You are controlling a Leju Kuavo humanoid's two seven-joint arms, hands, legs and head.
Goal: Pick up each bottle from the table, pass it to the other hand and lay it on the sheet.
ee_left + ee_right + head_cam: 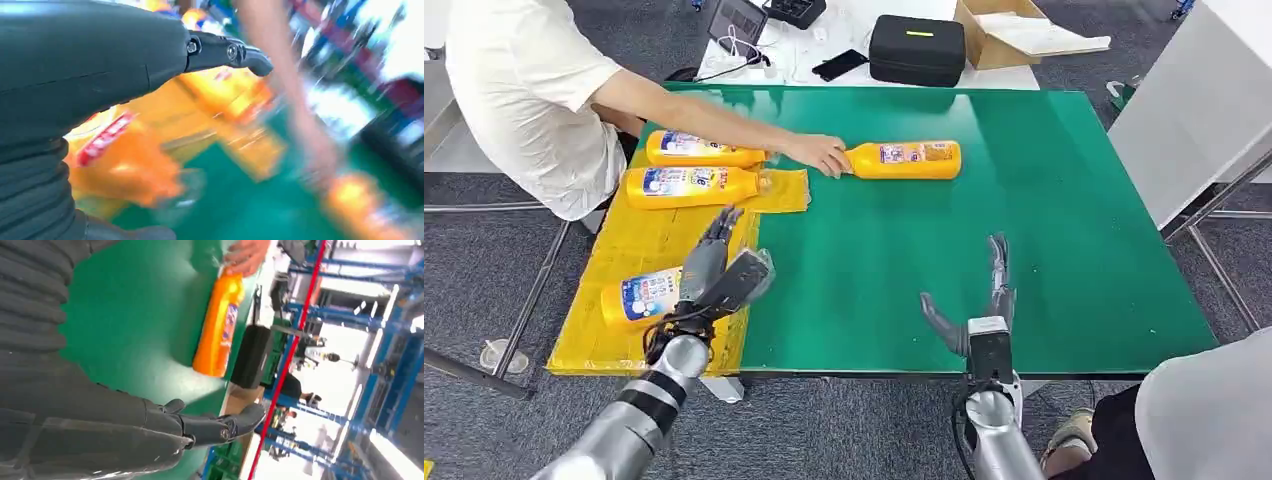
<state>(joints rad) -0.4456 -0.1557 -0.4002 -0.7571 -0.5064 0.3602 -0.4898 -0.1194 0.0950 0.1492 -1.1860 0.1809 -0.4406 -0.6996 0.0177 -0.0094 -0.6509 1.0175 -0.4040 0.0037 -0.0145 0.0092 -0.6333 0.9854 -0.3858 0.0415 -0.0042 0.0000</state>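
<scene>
Landmark: yellow sheet (664,255), spread over the left end of the green counter (1024,230).

Bottle A (704,148): orange, lying flat at the sheet's far edge, cap end toward the counter's middle.

Bottle B (689,185): orange with a blue and white label, lying flat on the sheet just nearer than bottle A and parallel to it.

Bottle C (636,297): orange, lying on the near part of the sheet, partly hidden behind the left hand.

Bottle D (906,159): orange, lying on the bare green counter off the sheet's far right corner, cap end pointing back toward the sheet. Also in the right wrist view (218,327), lying alone on the green.

Person's hand (821,153): reaching in across the sheet's far edge from a white-sleeved arm, resting at the cap end of bottle D.

Left hand (714,270): raised over the sheet's near right portion, just beside bottle C; fingers extended and apart, holding nothing. The left wrist view is heavily blurred; orange bottles, the green surface, the person's arm and my own dark hand can be made out there.

Right hand (984,300): over the bare counter, well apart from the sheet and nearer than bottle D; fingers straight, thumb spread wide, holding nothing.

Black case (917,48): on a white surface beyond the counter's far edge, past bottle D.
</scene>
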